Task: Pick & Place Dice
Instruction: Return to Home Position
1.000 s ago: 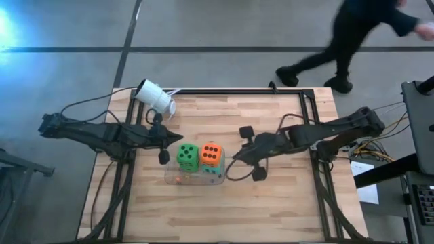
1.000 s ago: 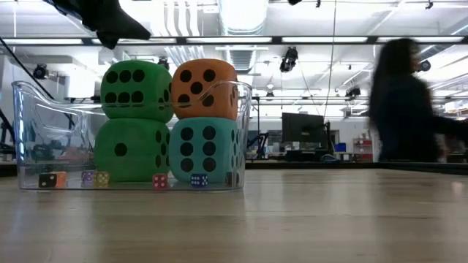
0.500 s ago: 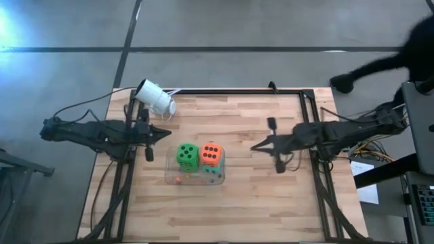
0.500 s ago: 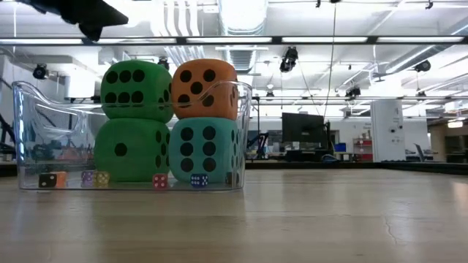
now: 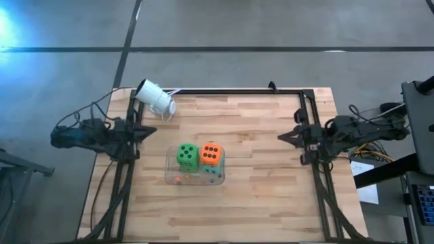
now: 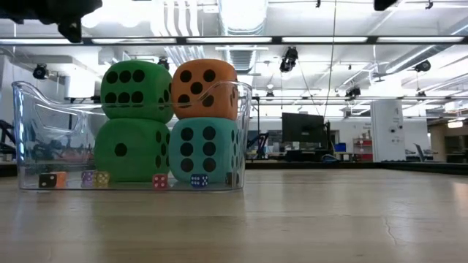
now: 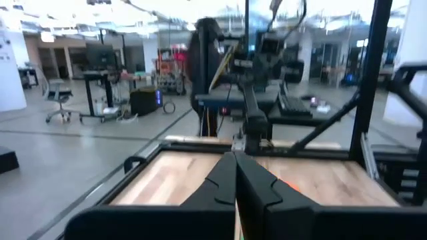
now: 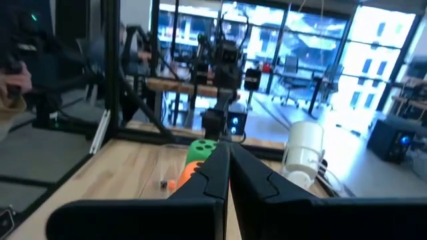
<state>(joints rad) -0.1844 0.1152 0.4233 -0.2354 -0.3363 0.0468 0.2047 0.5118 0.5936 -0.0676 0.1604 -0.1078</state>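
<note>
Both arms have pulled clear of the middle of the tabletop [image 5: 258, 196]. A second ago they reached in on either side of the clear bin [image 6: 44, 124]; half a second ago they were partway out. Now the left end effector [image 7: 235, 167] sits back at the tabletop's left edge and the right end effector [image 8: 225, 160] at its right edge, each well apart from the bin. In both wrist views the two fingers are pressed together with nothing between them.

The bin has not shifted. It stands a little left of the tabletop's centre, nearer the front edge than the back. Inside it the four big dice are stacked two on two, as the low view shows. The upper green die [image 6: 137, 89] sits on the lower green die [image 6: 131, 150]. Beside them the orange die [image 6: 205, 89] sits on the teal die [image 6: 203, 150], and the two columns touch. Several small dice [image 6: 159, 181] lie along the bin's floor in front of the big ones.

A white camera [image 5: 154, 97] lies at the far left corner of the tabletop, untouched. The person who was walking past beyond the far edge is no longer in the high or low view.

No die is visible on the bare wood outside the bin, so the placing looks finished. The withdrawal reads as the arms parking. Little seems left beyond settling into their rest pose.
</note>
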